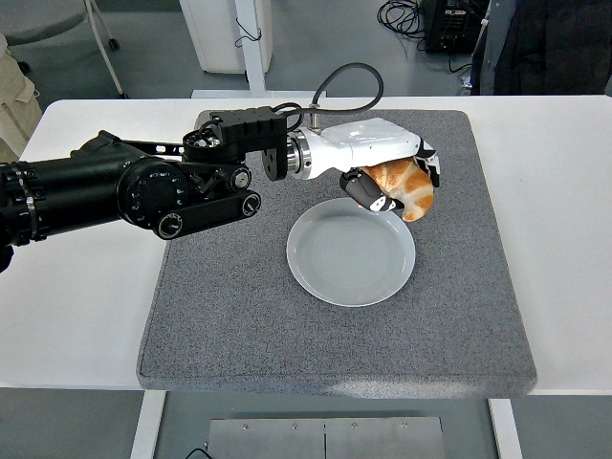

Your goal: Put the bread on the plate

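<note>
Just above the plate (351, 251), upper-middle of frame, the left hand (387, 172) grips the bread (405, 185); I'd center it, lower, then let go.

Bright even light, soft shadows, sharp

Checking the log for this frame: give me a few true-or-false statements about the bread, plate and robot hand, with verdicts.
1. The left robot hand grips the bread. True.
2. The bread lies flat in the middle of the plate. False: it is held at the plate's far right rim, in the fingers.
3. The plate sits on a grey mat. True.
4. The plate already holds a second piece of bread. False: nothing lies in it.
5. The right robot hand reaches over the mat. False: it is not in view.
</note>
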Action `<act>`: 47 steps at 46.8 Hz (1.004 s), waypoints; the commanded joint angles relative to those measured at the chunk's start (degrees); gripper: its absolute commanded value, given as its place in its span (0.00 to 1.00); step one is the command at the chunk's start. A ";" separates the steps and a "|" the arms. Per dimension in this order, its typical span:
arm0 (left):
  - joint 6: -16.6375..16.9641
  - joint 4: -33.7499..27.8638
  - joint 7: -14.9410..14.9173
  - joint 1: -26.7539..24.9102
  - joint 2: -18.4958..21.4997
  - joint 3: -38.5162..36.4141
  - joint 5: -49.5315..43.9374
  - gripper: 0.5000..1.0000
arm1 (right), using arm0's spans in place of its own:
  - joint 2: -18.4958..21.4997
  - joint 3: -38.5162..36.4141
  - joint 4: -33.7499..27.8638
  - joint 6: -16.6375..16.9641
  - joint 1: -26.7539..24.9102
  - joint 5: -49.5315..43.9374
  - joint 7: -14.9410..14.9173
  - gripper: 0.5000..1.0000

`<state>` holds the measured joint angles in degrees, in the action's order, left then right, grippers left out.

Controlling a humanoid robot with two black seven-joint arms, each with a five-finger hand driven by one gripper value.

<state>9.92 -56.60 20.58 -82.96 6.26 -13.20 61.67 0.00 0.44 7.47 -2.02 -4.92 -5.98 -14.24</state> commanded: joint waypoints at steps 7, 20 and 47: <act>0.36 0.08 -0.01 0.34 -0.45 -2.27 1.26 0.00 | 0.00 0.00 0.00 0.00 0.00 0.00 0.00 1.00; 0.80 1.75 -0.01 3.24 -0.98 -3.59 3.28 0.00 | 0.00 0.00 0.00 0.00 0.00 0.00 0.00 1.00; 3.26 3.07 -0.01 6.49 -1.16 -5.61 6.35 0.00 | 0.00 0.00 0.00 0.00 0.00 0.00 0.00 1.00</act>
<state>12.20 -53.97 20.55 -77.04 5.27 -18.81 66.76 0.00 0.44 7.47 -2.01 -4.92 -5.97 -14.23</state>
